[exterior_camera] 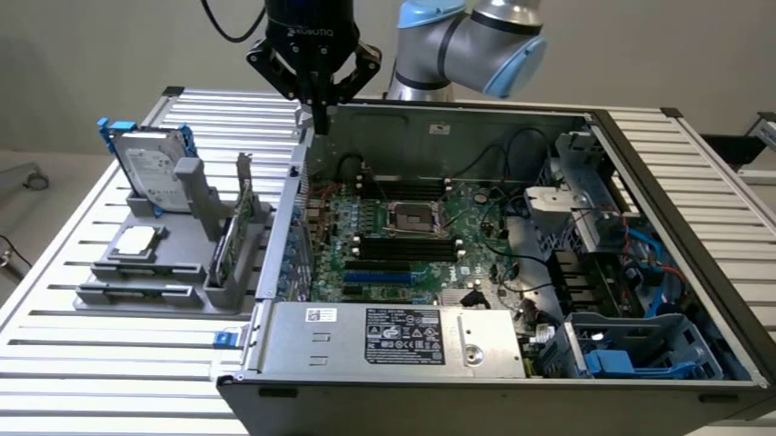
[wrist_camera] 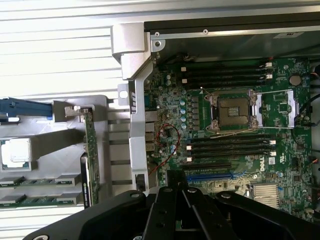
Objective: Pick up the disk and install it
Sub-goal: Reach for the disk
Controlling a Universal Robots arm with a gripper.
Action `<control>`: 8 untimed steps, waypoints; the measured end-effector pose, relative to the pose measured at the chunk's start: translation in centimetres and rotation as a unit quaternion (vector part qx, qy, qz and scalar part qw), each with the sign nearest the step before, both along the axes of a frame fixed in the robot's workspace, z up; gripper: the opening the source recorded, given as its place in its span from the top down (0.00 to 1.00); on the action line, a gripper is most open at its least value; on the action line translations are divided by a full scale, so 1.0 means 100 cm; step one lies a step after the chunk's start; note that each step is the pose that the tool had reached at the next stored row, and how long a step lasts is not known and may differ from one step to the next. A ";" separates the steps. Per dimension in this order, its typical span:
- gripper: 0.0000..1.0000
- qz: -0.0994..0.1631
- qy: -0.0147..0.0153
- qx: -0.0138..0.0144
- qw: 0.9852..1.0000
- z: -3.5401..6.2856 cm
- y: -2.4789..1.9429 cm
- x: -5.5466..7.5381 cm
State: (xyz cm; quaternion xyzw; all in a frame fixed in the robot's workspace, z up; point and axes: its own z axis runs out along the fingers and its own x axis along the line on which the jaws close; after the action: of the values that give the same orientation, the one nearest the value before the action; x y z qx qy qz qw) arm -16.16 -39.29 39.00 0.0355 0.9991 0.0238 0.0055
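The end effector (exterior_camera: 319, 116), fingers together and empty, hovers over the rear wall of the open computer case (exterior_camera: 485, 112). The disk (exterior_camera: 152, 168) stands upright in a grey rack (exterior_camera: 145, 295) at the exterior view's left. The pickup seems not yet begun, and a grasp calls for parted fingers above the disk.

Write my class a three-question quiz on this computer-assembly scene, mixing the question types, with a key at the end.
1. True or false: the gripper is holding the disk.
2. The disk stands: A) upright in the grey fixture beside the open case; B) flat inside that case; C) on the floor.
3. Fill in: the fingers are ____ (open or shut).
Key: 1 false; 2 A; 3 shut.
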 end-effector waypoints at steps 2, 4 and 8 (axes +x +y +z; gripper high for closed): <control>0.89 0.000 0.000 0.000 1.000 0.0000 0.0000 0.000; 0.89 0.000 0.000 0.000 1.000 0.0000 0.0000 0.000; 0.89 0.000 0.000 0.000 1.000 0.0000 0.0000 0.000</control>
State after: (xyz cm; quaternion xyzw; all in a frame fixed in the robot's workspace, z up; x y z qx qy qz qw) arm -16.16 -39.29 39.00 0.0355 0.9991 0.0239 0.0055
